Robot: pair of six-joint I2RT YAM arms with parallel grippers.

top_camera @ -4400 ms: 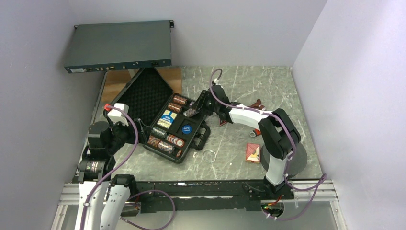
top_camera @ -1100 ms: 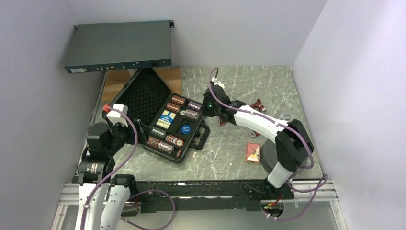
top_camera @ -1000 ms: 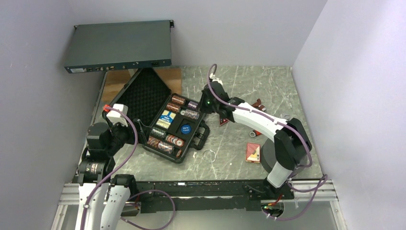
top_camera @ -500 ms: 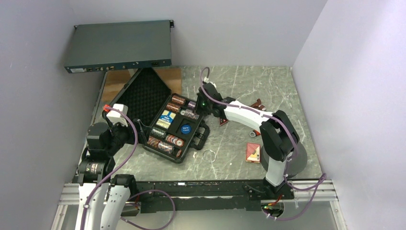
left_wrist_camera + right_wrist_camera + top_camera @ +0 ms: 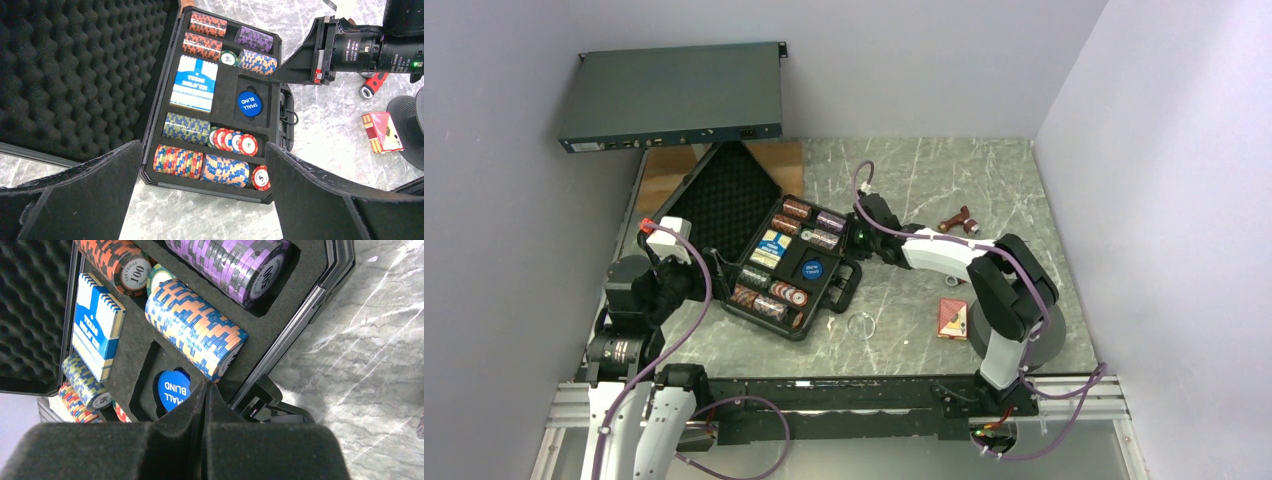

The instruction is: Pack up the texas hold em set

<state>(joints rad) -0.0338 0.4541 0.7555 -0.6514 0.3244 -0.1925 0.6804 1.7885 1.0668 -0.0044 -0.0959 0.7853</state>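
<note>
Notably, the red card box (image 5: 954, 318) lies flat on the desk (image 5: 924, 180), outside the open case (image 5: 734, 195) and beside the right arm's base, long side roughly near-to-far. The right gripper (image 5: 205, 390), closed and empty, is nearer. The left gripper (image 5: 202, 146) hangs wide open.

Black case (image 5: 729, 195) open on desk (image 5: 944, 180), foam lid swung back. Blue-orange chip roll (image 5: 195, 330) slotted just ahead of right claw (image 5: 206, 386); purple roll (image 5: 230, 265) beyond; blue disc (image 5: 172, 387) left of tips; blue card box (image 5: 97, 325) further left. Red card box (image 5: 953, 317) outside case, well behind claw.
</note>
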